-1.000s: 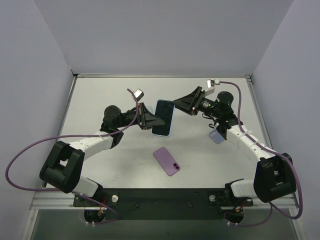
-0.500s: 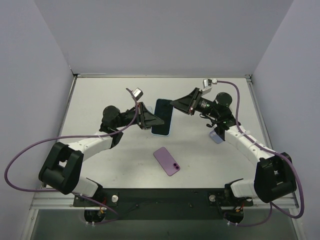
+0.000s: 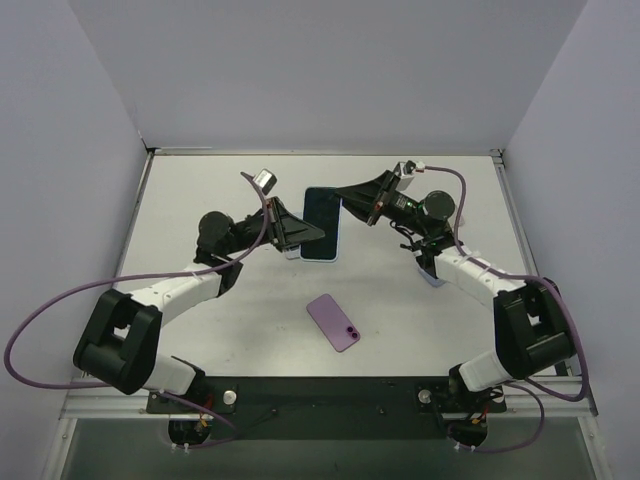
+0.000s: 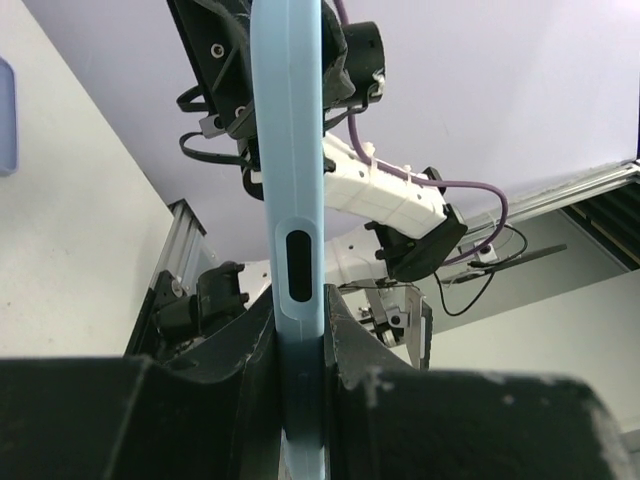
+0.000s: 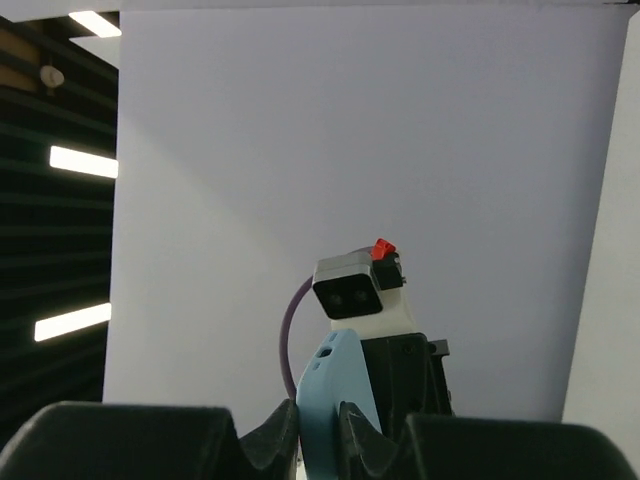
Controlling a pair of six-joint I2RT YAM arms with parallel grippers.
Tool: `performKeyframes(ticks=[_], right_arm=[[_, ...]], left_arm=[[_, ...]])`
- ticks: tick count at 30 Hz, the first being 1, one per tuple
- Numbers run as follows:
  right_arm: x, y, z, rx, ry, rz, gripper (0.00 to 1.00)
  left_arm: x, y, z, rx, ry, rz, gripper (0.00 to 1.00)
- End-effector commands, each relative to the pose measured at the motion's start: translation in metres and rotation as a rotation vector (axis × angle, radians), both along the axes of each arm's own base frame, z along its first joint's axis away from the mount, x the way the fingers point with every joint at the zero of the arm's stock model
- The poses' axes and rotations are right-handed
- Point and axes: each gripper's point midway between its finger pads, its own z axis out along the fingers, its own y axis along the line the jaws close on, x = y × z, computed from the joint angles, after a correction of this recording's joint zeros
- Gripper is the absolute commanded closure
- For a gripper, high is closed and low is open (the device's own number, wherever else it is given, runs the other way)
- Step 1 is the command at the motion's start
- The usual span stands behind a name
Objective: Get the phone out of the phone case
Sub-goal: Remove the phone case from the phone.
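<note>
From above, the black-screened rectangular phone (image 3: 320, 220) sits inside its pale blue rubbery phone case (image 3: 318, 259), lifted off the matte white table (image 3: 200, 200) between the 2 arms. Its long axis runs away from the bases. The left gripper (image 3: 300, 240) pinches the left long edge near the lower end, and the right gripper (image 3: 345, 203) pinches the upper right corner, so both arms are equally close. A glossy purple phone-shaped slab (image 3: 333, 322) lies flat nearer the bases.

In the left wrist view, the case rim stands upright, smooth and rounded, with 1 dark oval cut-out (image 4: 298, 265). The black fingers (image 4: 250, 400) are clamped against both faces.

In the right wrist view, a rounded case corner pokes up between the dark padded fingertips (image 5: 270, 440), which are squeezed tight on it. Peeling likely depends on the soft rim flexing away from the rigid phone.
</note>
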Motion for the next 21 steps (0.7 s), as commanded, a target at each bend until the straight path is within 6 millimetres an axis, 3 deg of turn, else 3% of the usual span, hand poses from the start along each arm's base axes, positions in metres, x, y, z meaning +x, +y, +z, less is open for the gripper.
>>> performKeyframes(ticks=[1,7,10,21], right_arm=[[-0.022,-0.027,0.134,0.368,-0.221,-0.018,1.00],[-0.024,-0.045,0.182,0.569,-0.220,0.004,1.00],[-0.025,-0.042,0.193,0.604,-0.219,0.032,1.00],[-0.020,-0.015,0.188,0.648,-0.119,0.111,1.00]], left_arm=[[-0.039,0.010,0.071,-0.131,-0.387,-0.043,1.00],[-0.049,0.016,0.098,-0.190,-0.476,-0.044,1.00],[-0.052,0.017,0.106,-0.203,-0.492,-0.045,1.00],[-0.065,0.027,0.143,-0.278,-0.569,-0.023,1.00]])
